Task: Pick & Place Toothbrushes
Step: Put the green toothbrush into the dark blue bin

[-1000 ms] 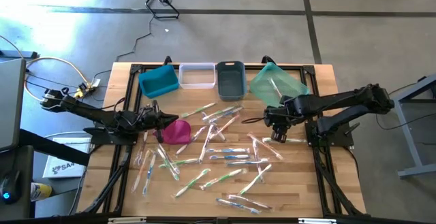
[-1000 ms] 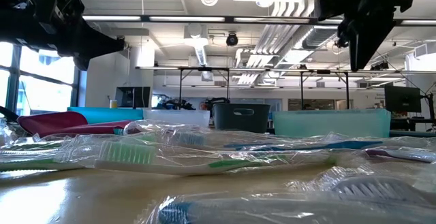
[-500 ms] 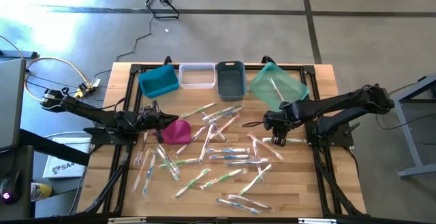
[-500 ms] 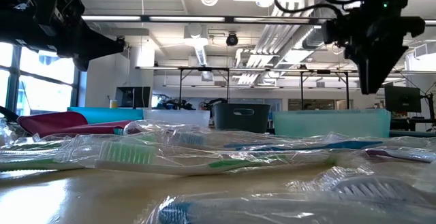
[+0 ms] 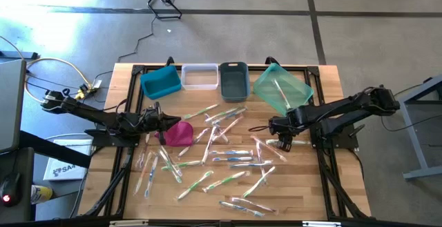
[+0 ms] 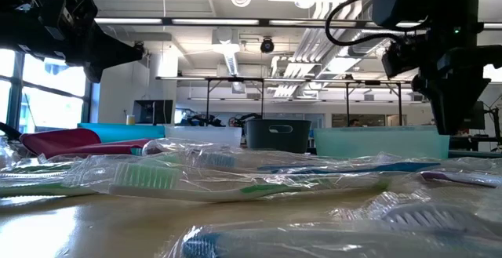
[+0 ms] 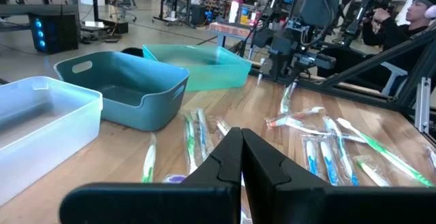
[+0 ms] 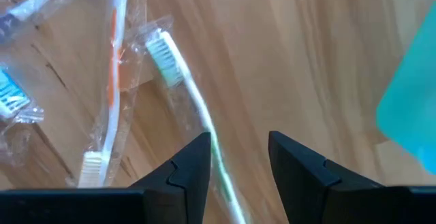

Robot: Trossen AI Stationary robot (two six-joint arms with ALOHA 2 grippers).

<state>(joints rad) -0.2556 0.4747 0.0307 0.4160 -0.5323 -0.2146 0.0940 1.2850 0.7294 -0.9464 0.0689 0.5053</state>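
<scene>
Lower now than a second ago, the right gripper hangs with fingers apart and empty, straddling a green-handled toothbrush on the table. Other toothbrushes lie scattered mid-table. Opposite, the left gripper, clenched on nothing, waits above the magenta pouch. Bins line the far edge.

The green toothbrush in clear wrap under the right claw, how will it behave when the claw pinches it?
The green toothbrush is thin and long, so it is probably light and may swing if held near one end. Its clear wrap looks glossy and loose, so it may slip or crinkle. The right claw stands open around the handle; the flat-lying brush seems unlikely to roll.
</scene>
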